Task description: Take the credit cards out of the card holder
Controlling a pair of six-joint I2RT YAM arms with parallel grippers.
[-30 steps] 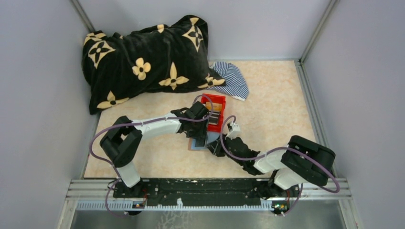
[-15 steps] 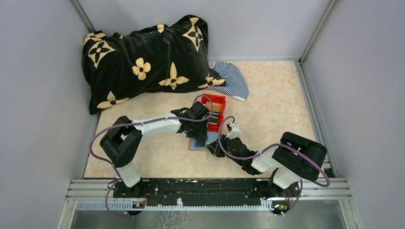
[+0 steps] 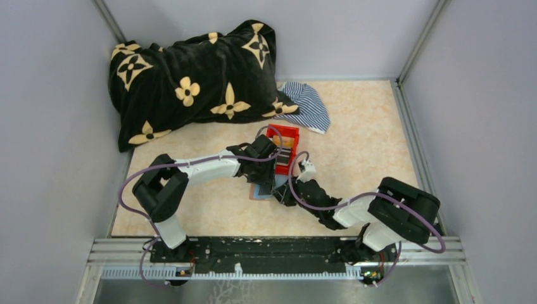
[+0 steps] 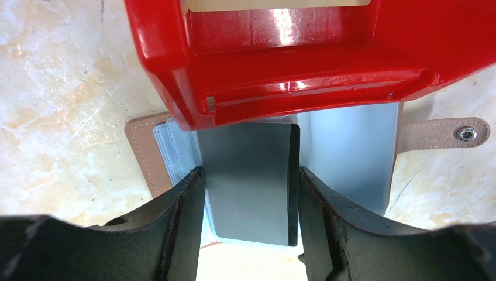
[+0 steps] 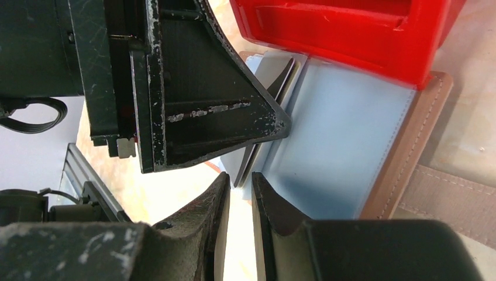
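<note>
The left gripper (image 4: 250, 174) is clasping a grey credit card (image 4: 245, 202) across its width. Its black fingers (image 4: 175, 222) are pressing one against each long edge, so the jaws are standing as far apart as the card is wide. The card is lying over a grey-blue pocket panel of the card holder (image 4: 351, 152), and its far end is disappearing behind the rim of the red bin (image 4: 304, 70) in the left wrist view. Seen from the right wrist, the card is tilting up off the panel, with a second thin edge lying close against it; whether that is another card cannot be told. The right gripper (image 5: 240, 182) is hanging low at the holder's near side, its fingertips (image 5: 217, 193) standing only a narrow gap apart. The card's near corner is sitting right at the mouth of that gap, and whether the tips are pinching it or merely flanking it cannot be told. The holder itself is lying open and flat on the marbled table (image 4: 58, 88), just in front of the bin, with its brown strap (image 4: 450, 133) and metal snap reaching out sideways. Well beyond, a black flowered blanket (image 3: 190, 76) is slumping against the back wall, and a striped cloth (image 3: 310, 107) is lying beside it.
</note>
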